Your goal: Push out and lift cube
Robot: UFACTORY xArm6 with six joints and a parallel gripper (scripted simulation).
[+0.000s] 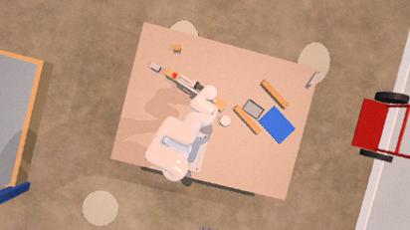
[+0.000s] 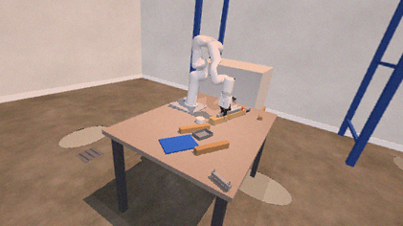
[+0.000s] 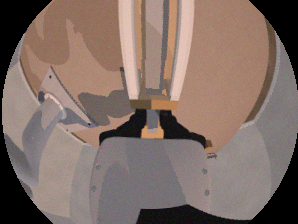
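Observation:
The channel [image 2: 233, 115] [image 3: 136, 43] is a long orange-walled trough lying slantwise on the table [image 1: 247, 167] [image 2: 153, 124]. The small red cube [image 1: 175, 75] sits inside it near its far upper-left end. My gripper [image 1: 200, 87] [image 2: 222, 111] [image 3: 153, 101] hangs low over the channel's near end, just outside it. It is shut on a fork-like tool with two long pale prongs that reach along the channel towards the cube. The wrist view looks straight down the channel; I cannot make out the cube there.
Two loose orange bars [image 1: 274, 94] [image 1: 247, 120], a grey tray [image 1: 253, 108], a blue sheet [image 1: 276, 124] and a white puck [image 1: 225, 120] lie to the right of the arm. A grey block [image 1: 155, 66] and an orange block [image 1: 176, 47] lie beyond the channel's far end.

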